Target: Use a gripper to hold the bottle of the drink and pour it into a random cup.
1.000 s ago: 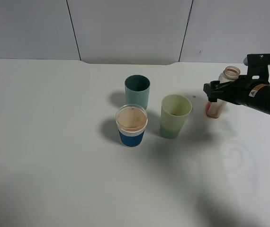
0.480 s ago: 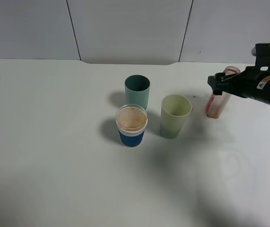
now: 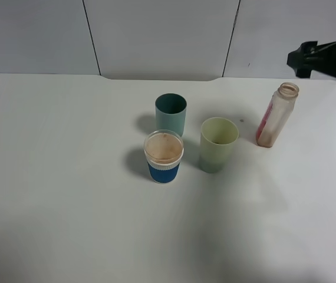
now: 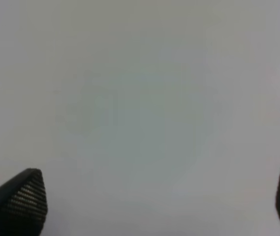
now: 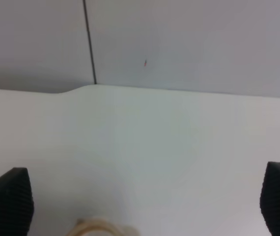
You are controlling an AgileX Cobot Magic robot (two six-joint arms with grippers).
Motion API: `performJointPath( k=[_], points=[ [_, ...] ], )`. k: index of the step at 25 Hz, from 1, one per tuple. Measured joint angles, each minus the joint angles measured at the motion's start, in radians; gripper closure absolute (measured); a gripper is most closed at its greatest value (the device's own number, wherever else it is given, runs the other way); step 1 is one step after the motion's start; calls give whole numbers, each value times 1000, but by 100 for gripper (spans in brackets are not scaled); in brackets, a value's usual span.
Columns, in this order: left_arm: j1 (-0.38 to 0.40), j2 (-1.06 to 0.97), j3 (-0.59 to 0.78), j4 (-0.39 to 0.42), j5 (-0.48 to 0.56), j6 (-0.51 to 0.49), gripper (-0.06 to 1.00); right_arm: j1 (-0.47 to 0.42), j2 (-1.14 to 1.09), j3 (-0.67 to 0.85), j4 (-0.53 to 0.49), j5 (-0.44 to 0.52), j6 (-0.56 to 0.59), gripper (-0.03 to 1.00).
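The bottle (image 3: 277,115) stands upright and free on the table at the right, capless, with a red label and a thin brown trace of drink at its base. Its rim (image 5: 98,227) shows at the edge of the right wrist view. My right gripper (image 3: 300,59) (image 5: 140,201) is open and empty, raised above and behind the bottle at the upper right. The pale yellow-green cup (image 3: 218,144) stands left of the bottle. My left gripper (image 4: 159,201) is open over bare table and is out of the high view.
A dark teal cup (image 3: 171,113) stands behind and left of the pale cup. A blue-sleeved clear cup (image 3: 163,156) with brownish contents stands in front of the teal one. The white table (image 3: 68,177) ends at a grey wall at the back.
My right gripper has let go of the bottle and moved up and to the right, away from it. The bottle stays standing on the table. The cups have not moved.
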Motion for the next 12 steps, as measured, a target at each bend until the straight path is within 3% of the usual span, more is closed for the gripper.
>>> performJointPath(
  k=[6,12],
  points=[
    [0,0,0,0,0,0,2,-10,-177,-89,5,141,-54,6],
    [0,0,0,0,0,0,2,-114,-394,-91,28,248,-90,6]
  ],
)
